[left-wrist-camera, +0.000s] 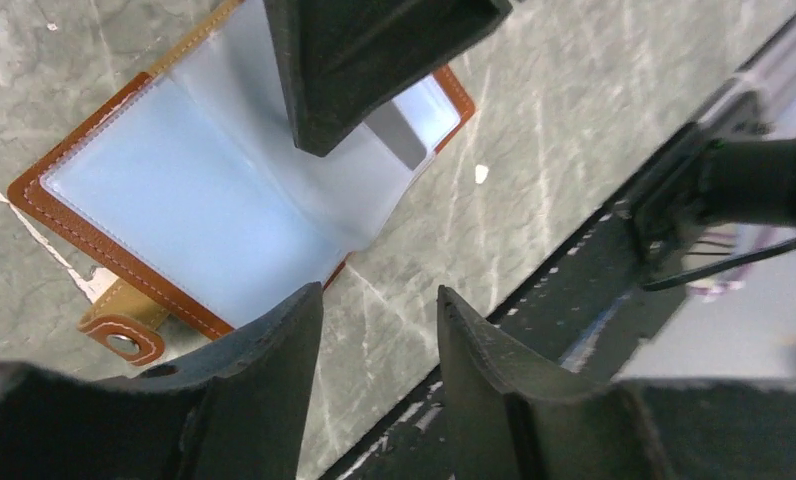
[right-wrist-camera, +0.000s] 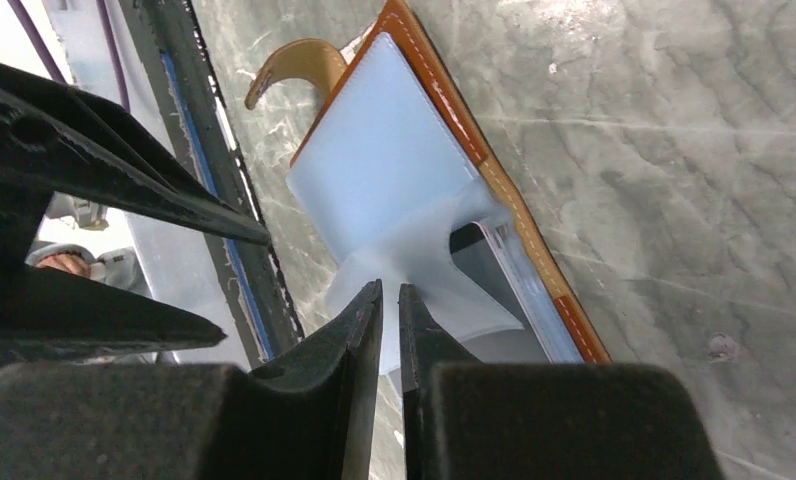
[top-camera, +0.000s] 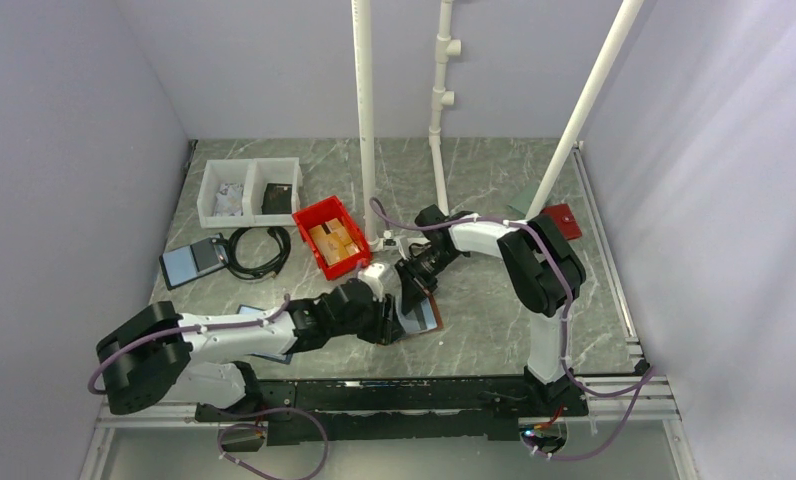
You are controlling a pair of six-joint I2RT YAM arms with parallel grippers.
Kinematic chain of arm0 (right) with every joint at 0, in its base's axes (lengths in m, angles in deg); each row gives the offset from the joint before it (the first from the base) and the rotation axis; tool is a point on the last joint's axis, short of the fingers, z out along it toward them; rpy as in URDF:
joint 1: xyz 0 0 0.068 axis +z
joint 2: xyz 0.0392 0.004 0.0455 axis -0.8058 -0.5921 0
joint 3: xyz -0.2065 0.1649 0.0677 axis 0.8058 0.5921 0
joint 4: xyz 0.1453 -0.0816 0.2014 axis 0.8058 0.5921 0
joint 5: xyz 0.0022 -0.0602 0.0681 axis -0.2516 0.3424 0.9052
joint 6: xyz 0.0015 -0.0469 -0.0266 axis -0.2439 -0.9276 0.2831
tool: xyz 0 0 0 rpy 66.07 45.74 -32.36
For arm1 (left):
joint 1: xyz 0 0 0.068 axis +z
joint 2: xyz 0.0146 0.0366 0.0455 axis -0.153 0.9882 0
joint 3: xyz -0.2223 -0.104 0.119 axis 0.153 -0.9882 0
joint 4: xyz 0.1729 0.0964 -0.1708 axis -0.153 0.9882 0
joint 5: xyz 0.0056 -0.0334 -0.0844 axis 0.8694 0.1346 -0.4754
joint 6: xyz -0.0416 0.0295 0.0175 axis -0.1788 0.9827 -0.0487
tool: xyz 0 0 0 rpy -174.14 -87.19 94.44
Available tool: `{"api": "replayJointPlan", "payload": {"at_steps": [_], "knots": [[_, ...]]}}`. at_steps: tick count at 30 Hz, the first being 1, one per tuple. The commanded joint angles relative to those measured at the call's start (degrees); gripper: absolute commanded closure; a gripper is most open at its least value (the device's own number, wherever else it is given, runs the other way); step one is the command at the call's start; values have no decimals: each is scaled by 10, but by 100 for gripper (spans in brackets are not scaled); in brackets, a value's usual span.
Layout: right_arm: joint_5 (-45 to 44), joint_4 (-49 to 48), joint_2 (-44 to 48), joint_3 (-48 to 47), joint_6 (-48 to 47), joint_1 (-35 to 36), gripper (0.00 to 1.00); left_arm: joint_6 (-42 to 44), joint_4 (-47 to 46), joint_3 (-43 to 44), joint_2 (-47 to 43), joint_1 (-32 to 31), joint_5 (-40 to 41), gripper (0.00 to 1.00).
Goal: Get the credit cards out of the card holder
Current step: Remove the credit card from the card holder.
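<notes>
Looking down from above first: finding the card holder (top-camera: pixel 426 322) lying open on the table (top-camera: pixel 494 300) near its front edge, just ahead of the arm bases, with the left gripper (top-camera: pixel 399 315) and the right gripper (top-camera: pixel 419 288) both crowding over it. Spotting no loose card beside it, so judging none taken out yet. Noting a red bin (top-camera: pixel 331 238), a white bin (top-camera: pixel 249 190) and a dark folder (top-camera: pixel 192 262) toward the far left.

Turning to the left wrist view: seeing the card holder (left-wrist-camera: pixel 174 200) spread flat, pale blue sleeves upward, with a grey card (left-wrist-camera: pixel 399 135) tucked in a pocket near the far corner. Finding the left gripper (left-wrist-camera: pixel 379 330) about half open, gripping nothing, hovering just over the holder's near edge.

Turning to the right wrist view: finding the right gripper (right-wrist-camera: pixel 391 305) pinched almost fully together on a clear sleeve leaf (right-wrist-camera: pixel 424 250), holding it raised off the page. Making out what looks like the same grey card (right-wrist-camera: pixel 486 252) seated in the pocket beneath.

Judging the work as barely begun: holder opened, a leaf parted, every card left to pull.
</notes>
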Motion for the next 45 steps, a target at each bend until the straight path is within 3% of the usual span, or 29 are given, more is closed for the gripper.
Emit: {"api": "replayJointPlan", "payload": {"at_steps": [1,6,13,29,37,45], "knots": [[29,-12,2,-20,4,1,86,81,45,55,30,-66,142,47],[20,-10,-4,-21,6,1,86,139,115,122,85,-136,275,41],[15,-9,-13,-22,10,1,86,170,168,183,155,-150,320,42],[15,-5,-15,-23,9,0,86,187,187,228,215,-157,325,46],[15,-3,-16,-24,8,0,86,216,130,206,195,-165,281,45],[16,-2,-16,-24,7,0,86,196,186,232,223,-165,332,47]]}}
